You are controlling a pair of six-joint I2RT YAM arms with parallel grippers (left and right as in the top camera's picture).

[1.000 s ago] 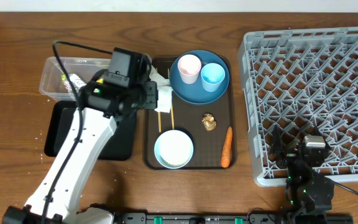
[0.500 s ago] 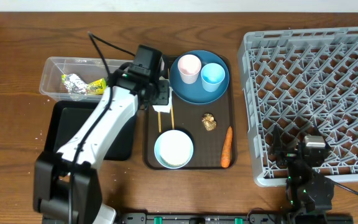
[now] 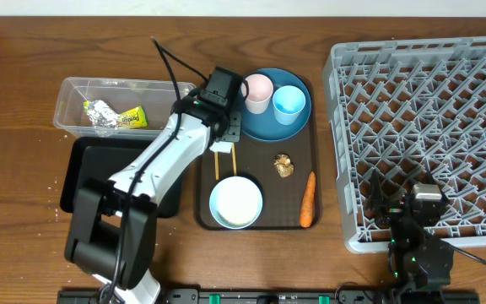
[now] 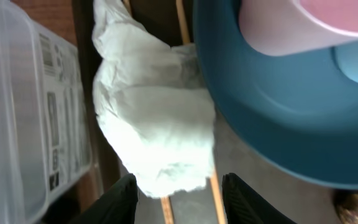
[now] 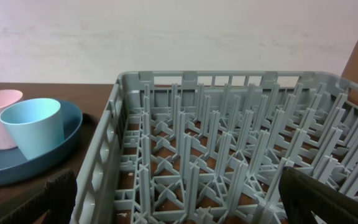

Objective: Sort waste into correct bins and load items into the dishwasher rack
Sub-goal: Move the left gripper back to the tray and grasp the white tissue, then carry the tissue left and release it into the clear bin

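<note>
The step in hand looks like picking the crumpled white tissue (image 4: 154, 118) off the brown serving tray (image 3: 277, 216) and taking it to the clear rectangular plastic tub (image 3: 67, 100), where the silver foil wrapper (image 3: 99, 113) and yellow-green packet (image 3: 132, 118) already lie. The tissue lies across the 2 thin wooden chopsticks (image 3: 233, 159), between the tub's wall and the rim of the big round dark-blue plate (image 4: 272, 124). The left gripper (image 4: 180, 198) hangs over it with its fingers apart, holding nothing, and the tissue's lower end sits between them. To do this well, I judge it should come straight down and centre on the thick part of the wad. It should close above the chopsticks so that neither stick is caught, then lift clear before swinging. Room is tight. The plate's rim is just beside 1 finger and the pale pink cup (image 3: 257, 88) stands near the wrist. The serving tray's edge and the tub's wall lie on the other side, so the path to the tub must rise over both. The shallow black rectangular tray (image 3: 78, 179) lies near, partly under the arm. The right gripper (image 5: 185, 196), fingers spread wide and holding nothing, sits at the near edge of the large square grey plastic crate (image 3: 429, 127), well apart from all this.
</note>
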